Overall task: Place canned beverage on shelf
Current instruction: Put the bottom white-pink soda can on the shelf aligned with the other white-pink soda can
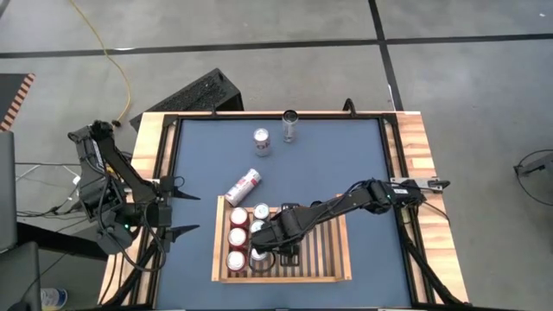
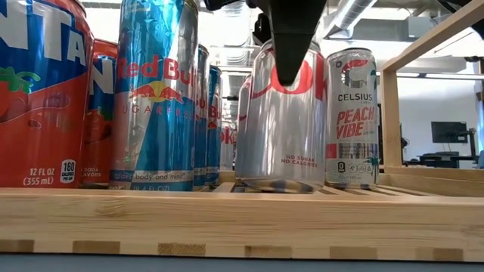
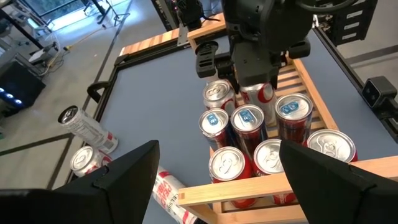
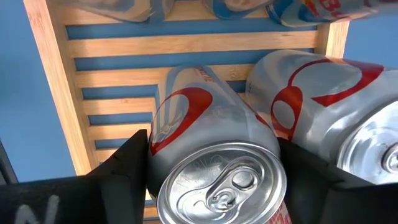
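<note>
Right gripper opening around silver can, lower centre, over shelf. Risk: nudging neighbouring can, toppling row.

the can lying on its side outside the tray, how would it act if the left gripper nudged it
The lying can would probably roll, since its round side rests on the blue tabletop. Its smooth metal looks slippery. The left gripper sits open nearby.

— What are the arms like?
— Both black and jointed. The left arm trails loose black cables; the right arm has a pale labelled block near its base.
— Fingers?
— Dark, flat, matte wedges.
</note>
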Controlling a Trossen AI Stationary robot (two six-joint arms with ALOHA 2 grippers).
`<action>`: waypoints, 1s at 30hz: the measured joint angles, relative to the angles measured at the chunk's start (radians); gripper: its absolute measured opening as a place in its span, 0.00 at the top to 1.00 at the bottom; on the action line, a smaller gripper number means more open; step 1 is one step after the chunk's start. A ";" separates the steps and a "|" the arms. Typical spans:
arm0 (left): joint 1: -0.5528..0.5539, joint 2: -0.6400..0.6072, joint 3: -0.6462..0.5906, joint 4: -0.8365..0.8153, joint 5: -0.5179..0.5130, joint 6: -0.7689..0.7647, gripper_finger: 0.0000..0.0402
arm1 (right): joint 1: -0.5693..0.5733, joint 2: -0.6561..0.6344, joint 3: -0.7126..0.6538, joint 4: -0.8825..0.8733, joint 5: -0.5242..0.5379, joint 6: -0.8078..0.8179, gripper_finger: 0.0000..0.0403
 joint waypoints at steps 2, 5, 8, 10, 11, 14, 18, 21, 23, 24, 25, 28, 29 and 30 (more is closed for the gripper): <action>0.000 0.000 0.000 0.000 0.005 0.000 0.20 | -0.006 0.000 0.000 0.006 -0.005 0.000 0.36; 0.000 0.000 0.000 0.000 0.022 0.000 0.20 | -0.013 0.000 0.000 0.011 -0.016 0.000 0.30; 0.000 0.000 0.000 0.000 0.026 -0.001 0.20 | -0.017 0.000 0.000 0.017 -0.035 0.014 0.24; 0.000 0.000 0.000 0.000 0.027 -0.001 0.20 | -0.017 0.001 -0.001 0.023 -0.045 0.025 0.20; 0.000 0.000 0.000 0.000 0.027 0.000 0.20 | -0.017 0.002 -0.001 0.023 -0.048 0.026 0.20; 0.000 0.000 0.000 -0.001 0.027 0.000 0.20 | -0.011 0.004 -0.002 0.027 -0.050 0.030 0.18; 0.000 0.000 0.000 -0.001 0.027 0.000 0.20 | 0.003 0.004 -0.002 0.014 -0.049 0.038 0.19; 0.000 0.000 0.000 -0.001 0.027 0.000 0.20 | 0.010 0.004 -0.002 -0.005 -0.038 0.048 0.19; 0.000 0.000 0.000 -0.001 0.027 0.000 0.20 | 0.011 0.004 -0.002 -0.009 -0.037 0.060 0.19; 0.000 0.000 0.000 -0.001 0.026 0.000 0.20 | 0.011 0.004 -0.002 -0.011 -0.036 0.066 0.19; 0.000 0.000 0.000 0.000 0.026 0.000 0.20 | 0.011 0.003 -0.002 -0.015 -0.036 0.074 0.19; 0.000 0.000 0.000 -0.001 0.026 0.000 0.20 | 0.015 -0.013 -0.002 -0.044 -0.015 0.084 0.19; 0.000 0.000 0.000 0.000 0.026 0.000 0.20 | 0.016 -0.023 -0.001 -0.048 -0.002 0.088 0.19; 0.000 0.000 0.000 0.000 0.026 0.000 0.20 | 0.016 -0.036 -0.001 -0.049 0.015 0.090 0.19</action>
